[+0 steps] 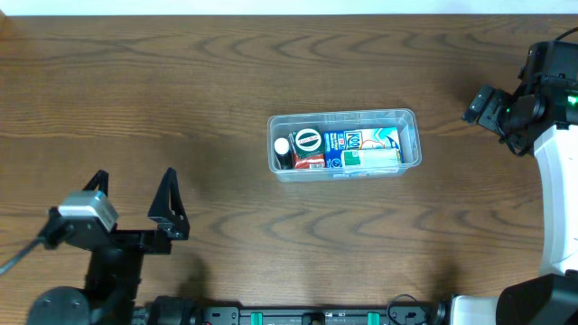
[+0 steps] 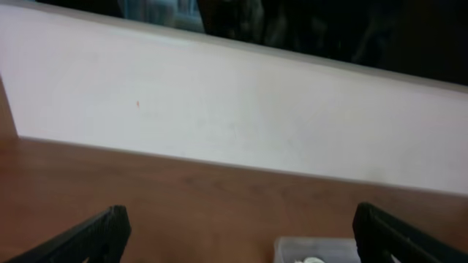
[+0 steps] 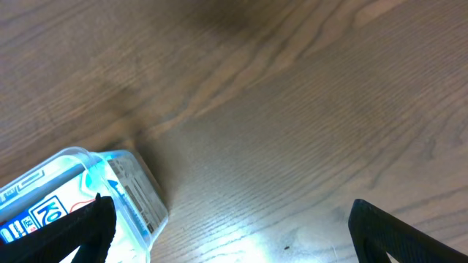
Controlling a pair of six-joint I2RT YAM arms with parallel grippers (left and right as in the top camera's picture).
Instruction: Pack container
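Now, container (image 1: pixel 343 116): filled with cartons (image 1: pixel 361 144); I judge packing finished.
Left gripper (image 1: pixel 135 181): jaws apart, empty.
Right gripper (image 3: pixel 230 223): jaws apart, empty.
Next: I'd retract both.

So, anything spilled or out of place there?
Nothing stands out. The container sits flat on the table, small boxes packed inside, nothing spilled. The left tool and right tool are open, away from it.

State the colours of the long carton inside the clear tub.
The carton is blue and white; overhead view.
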